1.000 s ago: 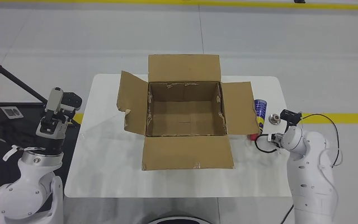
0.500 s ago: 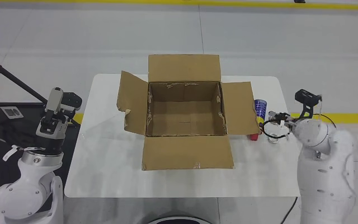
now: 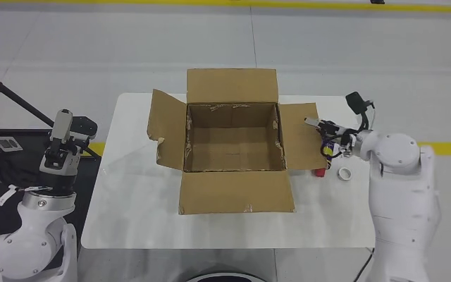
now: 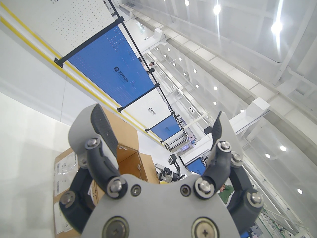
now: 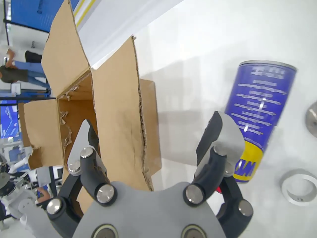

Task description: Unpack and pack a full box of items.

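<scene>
- Cardboard box (image 3: 236, 192): stands at the middle of the white table (image 3: 141, 211), all four flaps folded outward, its bare cardboard floor in view from above.
- Spray can (image 5: 257, 100): blue with a yellow band and a red cap, lying on its side on the table just beside the box's right flap.
- Metal ring (image 5: 285, 187): flat on the table near the can's cap end, apart from the can.
- Round metal piece (image 5: 312, 120): on the table beside the can, cut by the frame edge.
- Right hand (image 5: 151, 121): over the outer edge of the right flap, next to the can; fingers spread apart, the flap's edge between them.
- Left hand (image 4: 158, 112): off the table's left edge, well apart from the box, pointing upward; fingers spread apart, holding nothing.
</scene>
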